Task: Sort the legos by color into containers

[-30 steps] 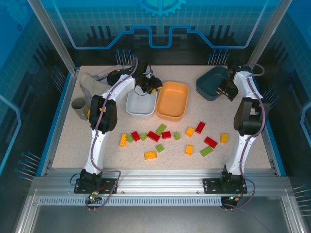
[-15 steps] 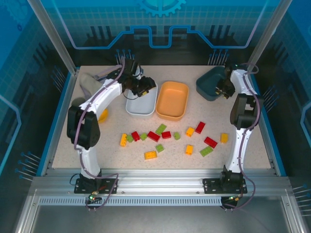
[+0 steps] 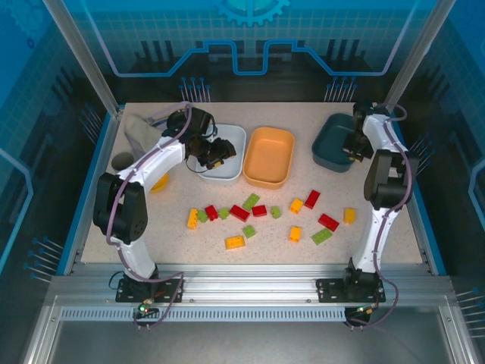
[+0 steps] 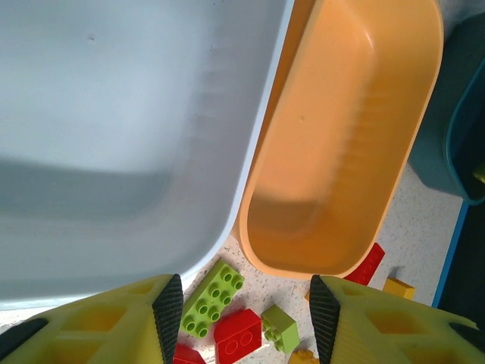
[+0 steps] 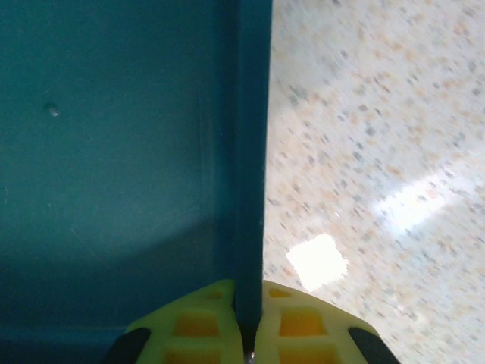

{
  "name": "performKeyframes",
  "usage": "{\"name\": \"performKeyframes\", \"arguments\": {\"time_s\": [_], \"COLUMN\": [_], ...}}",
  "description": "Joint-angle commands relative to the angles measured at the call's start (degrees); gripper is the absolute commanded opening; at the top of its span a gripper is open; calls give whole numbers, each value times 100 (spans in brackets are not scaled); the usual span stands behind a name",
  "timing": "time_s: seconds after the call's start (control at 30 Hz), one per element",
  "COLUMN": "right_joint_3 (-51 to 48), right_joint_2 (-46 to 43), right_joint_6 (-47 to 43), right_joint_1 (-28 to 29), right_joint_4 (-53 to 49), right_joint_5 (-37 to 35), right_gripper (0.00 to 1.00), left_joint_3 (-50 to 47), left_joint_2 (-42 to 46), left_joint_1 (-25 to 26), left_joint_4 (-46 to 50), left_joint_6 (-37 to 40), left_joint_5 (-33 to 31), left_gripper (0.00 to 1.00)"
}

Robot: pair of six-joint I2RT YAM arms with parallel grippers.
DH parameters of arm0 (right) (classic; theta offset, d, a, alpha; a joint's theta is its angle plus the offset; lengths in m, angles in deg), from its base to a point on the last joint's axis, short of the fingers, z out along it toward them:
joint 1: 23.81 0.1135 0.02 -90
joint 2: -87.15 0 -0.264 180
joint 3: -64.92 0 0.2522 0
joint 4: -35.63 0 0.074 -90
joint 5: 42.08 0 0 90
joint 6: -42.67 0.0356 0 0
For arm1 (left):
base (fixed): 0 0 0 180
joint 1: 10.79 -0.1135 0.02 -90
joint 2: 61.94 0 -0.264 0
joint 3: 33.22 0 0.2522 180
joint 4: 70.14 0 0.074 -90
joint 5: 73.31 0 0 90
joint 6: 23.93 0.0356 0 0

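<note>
Red, light green and yellow-orange legos lie scattered on the near half of the table, among them a red brick (image 3: 239,213), a green one (image 3: 251,201) and a yellow one (image 3: 192,218). The white tray (image 3: 231,163), orange tray (image 3: 269,157) and dark teal tray (image 3: 332,148) stand in a row behind them, nothing showing inside. My left gripper (image 3: 214,152) hangs open over the white tray (image 4: 114,114); between its fingers (image 4: 168,318) I see a green brick (image 4: 212,298) and a red brick (image 4: 241,334) on the table. My right gripper (image 5: 248,326) is shut on the teal tray's rim (image 5: 248,227).
A grey cup (image 3: 121,161), a small yellow bowl (image 3: 159,180) partly behind the left arm, and a grey cloth (image 3: 140,129) sit at the left. The orange tray (image 4: 341,136) touches the white one. Blue walls edge the table.
My left gripper has swung from the white tray's far right rim to over its middle. The teal tray, held by my right gripper, has slid toward the near side of the table and shifted slightly right.
</note>
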Motion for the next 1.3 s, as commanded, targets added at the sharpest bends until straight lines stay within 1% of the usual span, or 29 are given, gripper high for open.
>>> {"name": "performKeyframes", "arguments": {"time_s": [0.0,0.13,0.23,0.33,0.5,0.6,0.77,0.9,0.93,1.03,1.17,1.27], "right_joint_3": [-672,-1394,-1667,-1717,-1551,-1262,-770,-335,-225,-32,6,-169], "right_joint_2": [-539,-1077,-1269,-1228,-990,-761,-376,-79,-13,83,-37,-485], "right_joint_6": [-517,-971,-1261,-1353,-1524,-1552,-1420,-1516,-1555,-1646,-1537,-1215], "right_joint_1": [119,341,480,576,832,989,1027,1039,1043,1047,1004,865], "right_joint_4": [-61,306,516,565,635,561,448,311,274,212,117,155], "right_joint_5": [-427,-476,-207,34,273,353,482,503,525,545,365,295], "right_gripper": [0,0,0,0,0,0,0,0,2,12,33,46], "left_joint_3": [-122,-94,-80,-25,22,-31,-203,-381,-424,-514,-593,-646], "left_joint_2": [230,86,5,-73,-65,1,172,312,348,459,676,893], "left_joint_1": [-21,-18,-25,-16,-22,-19,-18,-14,-9,24,77,160], "left_joint_4": [-12,132,95,80,117,124,106,23,5,-45,-114,-204], "left_joint_6": [187,147,113,100,80,50,-8,-98,-122,-168,-212,-214], "left_joint_5": [-94,-251,-267,-263,-301,-315,-357,-324,-321,-324,-373,-372], "left_gripper": [51,51,51,50,50,50,50,51,50,51,51,54]}}
